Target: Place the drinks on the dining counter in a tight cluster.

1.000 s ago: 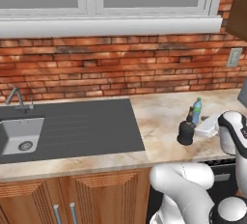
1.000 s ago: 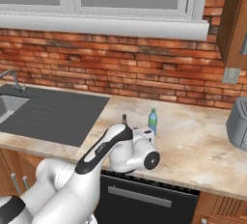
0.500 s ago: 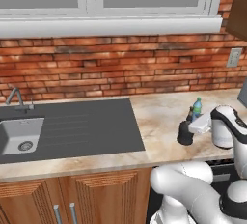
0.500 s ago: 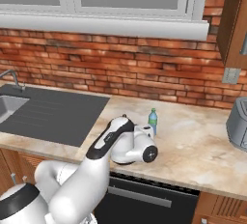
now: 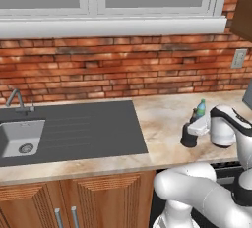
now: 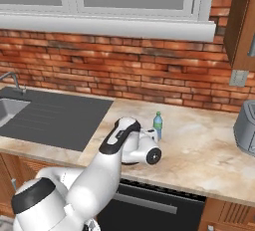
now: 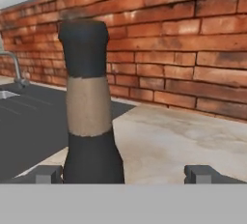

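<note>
Your gripper (image 7: 123, 175) is level with the counter (image 5: 162, 124), jaws wide, so its fingertips flank the black bottle (image 7: 89, 107) at its shoulder. The blue bottle (image 6: 158, 124) stands just behind.

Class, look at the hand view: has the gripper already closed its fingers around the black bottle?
No: the fingertips stand wide apart, and the black bottle stands upright near the left one, ungripped.
</note>
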